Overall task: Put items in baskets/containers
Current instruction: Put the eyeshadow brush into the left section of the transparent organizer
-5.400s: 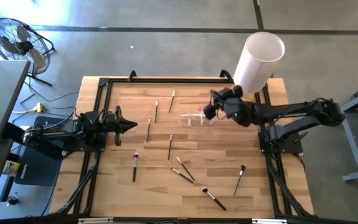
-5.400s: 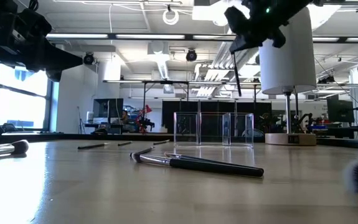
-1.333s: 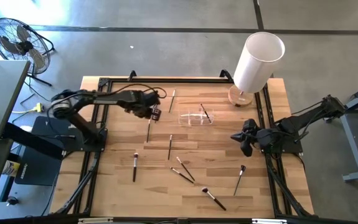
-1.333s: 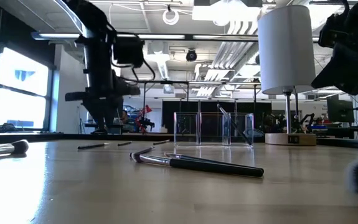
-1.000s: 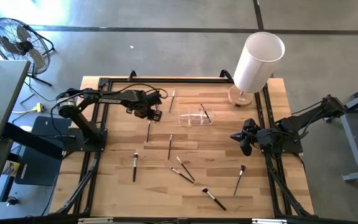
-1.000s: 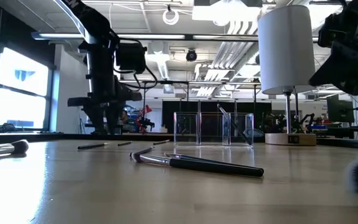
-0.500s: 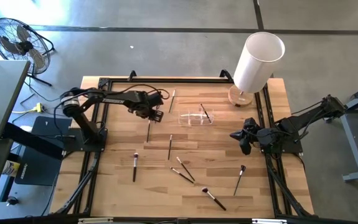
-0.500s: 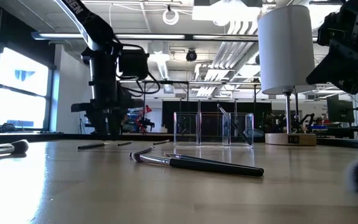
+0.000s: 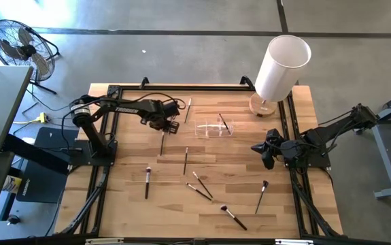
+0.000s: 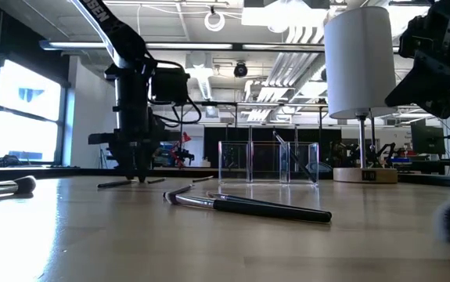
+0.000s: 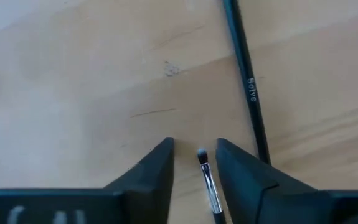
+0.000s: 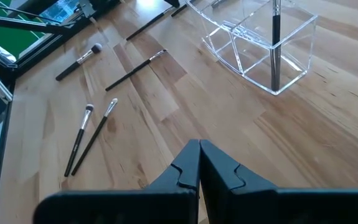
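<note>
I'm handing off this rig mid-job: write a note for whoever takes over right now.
Left end effector: down at the table, fingers open astride a thin makeup brush, not yet gripped.
Right end effector: shut, empty, waiting at the table's right side.
Done: one brush stands in the clear tray.
Left: roughly nine brushes are scattered on the table.

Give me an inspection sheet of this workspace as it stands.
Surface: wooden table, dark frame.
Job's things: one brush standing in the clear tray; other brushes loose on the wood, one between the left gripper's fingers.
Clutter: tall white cylinder at the far right corner.
Grippers: left gripper down at a brush, fingers apart; right gripper shut, waiting at the right edge.
Cables: cable on the floor near the fan.
Surroundings: floor fan, concrete floor.
</note>
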`<action>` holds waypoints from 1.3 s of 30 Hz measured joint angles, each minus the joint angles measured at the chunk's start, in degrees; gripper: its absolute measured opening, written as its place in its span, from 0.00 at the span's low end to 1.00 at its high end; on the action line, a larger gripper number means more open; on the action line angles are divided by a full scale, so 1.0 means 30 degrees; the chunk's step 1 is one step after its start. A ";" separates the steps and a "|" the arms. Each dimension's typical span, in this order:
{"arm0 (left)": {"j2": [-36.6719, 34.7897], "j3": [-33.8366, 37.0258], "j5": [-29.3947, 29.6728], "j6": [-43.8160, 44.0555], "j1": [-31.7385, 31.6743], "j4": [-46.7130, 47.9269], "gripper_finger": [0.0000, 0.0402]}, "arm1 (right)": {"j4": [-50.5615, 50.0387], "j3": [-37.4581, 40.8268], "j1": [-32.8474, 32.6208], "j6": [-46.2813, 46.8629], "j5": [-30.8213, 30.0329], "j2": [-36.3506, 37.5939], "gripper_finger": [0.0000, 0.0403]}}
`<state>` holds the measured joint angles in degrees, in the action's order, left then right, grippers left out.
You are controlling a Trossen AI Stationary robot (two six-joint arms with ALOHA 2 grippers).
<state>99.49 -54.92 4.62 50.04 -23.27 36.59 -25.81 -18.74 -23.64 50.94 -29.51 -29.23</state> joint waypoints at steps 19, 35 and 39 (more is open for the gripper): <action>-0.3960 -0.1096 0.1097 0.1452 0.1515 0.2183 0.00 | 0.0009 0.0000 0.0007 -0.1171 0.0110 0.0015 0.01; -0.5301 -0.2870 0.5597 -0.1233 0.4514 -0.9484 0.00 | 0.0201 0.0000 0.0007 -0.2502 -0.0024 0.0000 0.00; -0.4930 -0.3095 0.5681 -0.1627 0.4510 -1.0835 0.00 | 0.0234 0.0000 0.0000 -0.2506 0.0186 0.0000 0.00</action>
<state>84.70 -64.21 21.66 45.16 -9.74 4.08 -25.10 -18.74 -23.64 43.42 -28.95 -29.23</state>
